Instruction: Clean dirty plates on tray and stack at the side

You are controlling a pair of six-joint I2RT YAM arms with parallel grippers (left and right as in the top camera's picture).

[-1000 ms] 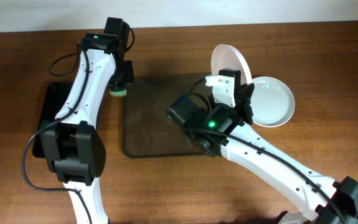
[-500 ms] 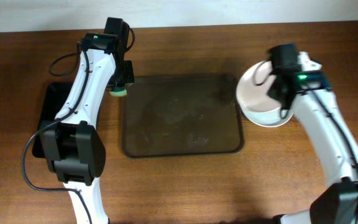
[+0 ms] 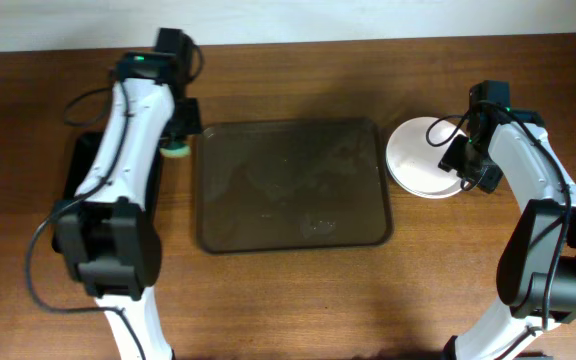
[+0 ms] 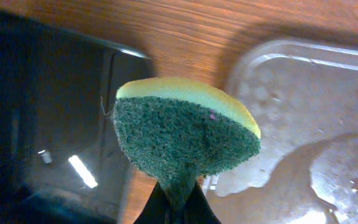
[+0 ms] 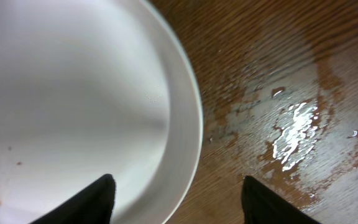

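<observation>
The dark brown tray lies mid-table, wet, with no plates on it; its corner shows in the left wrist view. White plates sit flat on the wood just right of the tray. How many are in the pile I cannot tell. In the right wrist view the top plate fills the left side. My right gripper stands open over the plate's right rim, holding nothing. My left gripper is shut on a green-and-yellow sponge, beside the tray's left edge.
A smaller glossy black tray lies under the left arm at the far left. Water is pooled on the wood right of the plates.
The right arm swung from over the tray to the right side, laid the plate flat on the pile and opened its jaws. The left gripper shifted slightly left with the sponge.
</observation>
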